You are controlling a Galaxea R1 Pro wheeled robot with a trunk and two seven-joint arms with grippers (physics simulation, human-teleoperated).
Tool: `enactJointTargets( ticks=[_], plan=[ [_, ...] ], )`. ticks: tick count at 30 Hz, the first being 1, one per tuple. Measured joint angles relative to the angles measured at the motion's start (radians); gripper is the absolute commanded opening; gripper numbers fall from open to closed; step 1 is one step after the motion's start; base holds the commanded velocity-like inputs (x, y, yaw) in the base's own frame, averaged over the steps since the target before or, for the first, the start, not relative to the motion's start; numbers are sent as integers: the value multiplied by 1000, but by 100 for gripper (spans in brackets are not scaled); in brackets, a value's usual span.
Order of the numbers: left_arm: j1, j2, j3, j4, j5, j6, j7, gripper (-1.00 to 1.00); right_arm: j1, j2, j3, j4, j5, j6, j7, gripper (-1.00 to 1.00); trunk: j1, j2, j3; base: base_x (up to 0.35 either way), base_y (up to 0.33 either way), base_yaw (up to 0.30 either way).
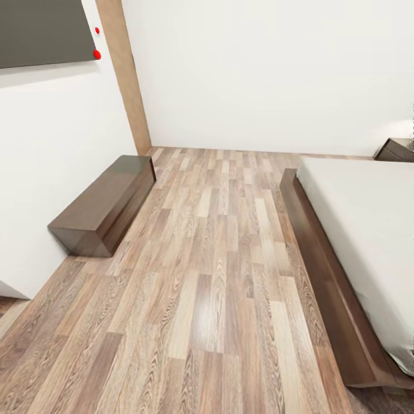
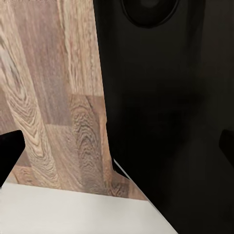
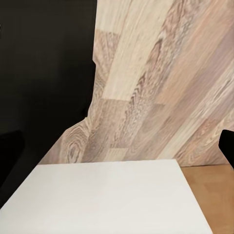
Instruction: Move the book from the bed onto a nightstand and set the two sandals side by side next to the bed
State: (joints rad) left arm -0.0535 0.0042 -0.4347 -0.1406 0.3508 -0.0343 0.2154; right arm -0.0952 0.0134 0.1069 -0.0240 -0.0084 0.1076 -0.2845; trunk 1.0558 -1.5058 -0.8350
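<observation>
Rolling across brown wood-plank floor [image 1: 207, 276], I risk clipping the low dark-framed, off-white-mattress bed [image 1: 368, 230] at three o'clock; its visible mattress carries no book, and I cannot tell either tool's state.

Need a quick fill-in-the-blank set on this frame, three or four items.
1. In the head view the bed lies at the ____ side of the picture.
2. The floor is made of wood ____.
3. The long low cabinet stands against the ____ at the left.
4. The mattress is off-____ in colour.

Missing words: right; planks; wall; white
</observation>
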Motion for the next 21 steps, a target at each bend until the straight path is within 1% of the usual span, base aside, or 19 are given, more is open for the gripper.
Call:
enactJointTargets(
  ticks=[21],
  plan=[
    [0, 0, 0, 0, 0, 0, 0, 100, 0, 3, 0, 0, 0, 0, 0, 100, 0, 0, 0, 0, 0, -81]
  ],
)
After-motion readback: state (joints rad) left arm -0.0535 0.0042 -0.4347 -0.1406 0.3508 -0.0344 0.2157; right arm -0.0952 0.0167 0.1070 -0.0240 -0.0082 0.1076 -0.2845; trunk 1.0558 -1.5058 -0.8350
